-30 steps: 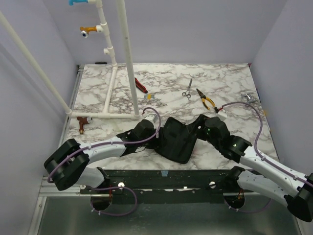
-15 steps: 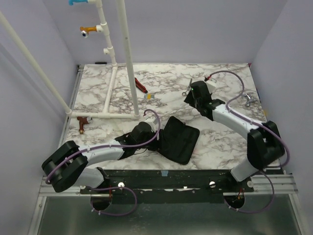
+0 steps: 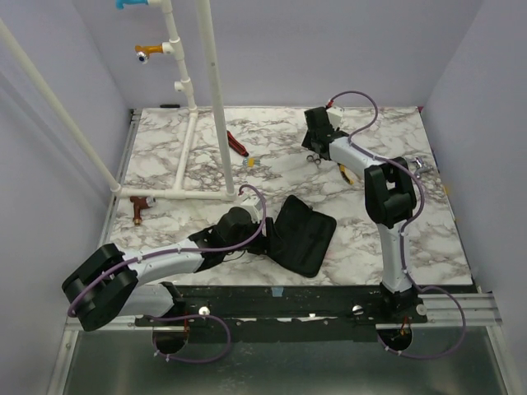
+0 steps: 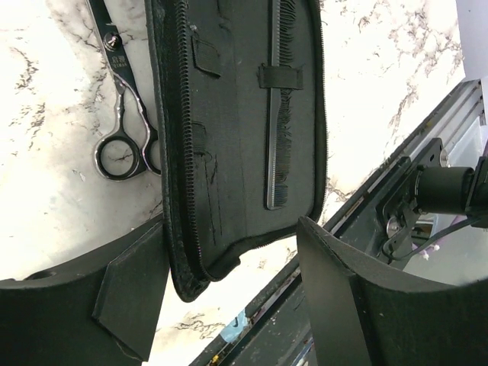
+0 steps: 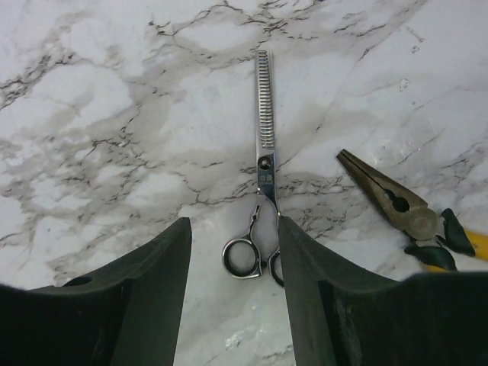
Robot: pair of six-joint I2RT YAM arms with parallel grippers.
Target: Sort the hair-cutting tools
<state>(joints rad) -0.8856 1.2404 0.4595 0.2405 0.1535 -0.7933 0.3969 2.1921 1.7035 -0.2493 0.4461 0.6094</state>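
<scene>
Currently your right gripper is hanging over the marble table with its fingers about half open and holding nothing. The thinning scissors are lying flat straight ahead of it. Their finger rings are sitting nearest the tool, in the gap between the two fingers. The toothed blade is pointing directly away from the tool. The long axis is therefore running square across the line on which the fingers close, so in my judgement a pinch across the handle shanks is lining up well. One ring is sitting partly under the finger on the pliers' side, so you are working slightly off-centre toward the other finger. The yellow-handled pliers are lying near that same finger, outside the gap and apart from the scissors.

Your left gripper is also standing partly open and carrying nothing. The near end of the open black case is lying between its fingers, and I cannot tell whether they are touching it. The black comb is sitting under a strap inside the case. The second scissors are lying on the marble just beside the case. The right arm is plainly the nearer one to the thinning scissors.
</scene>
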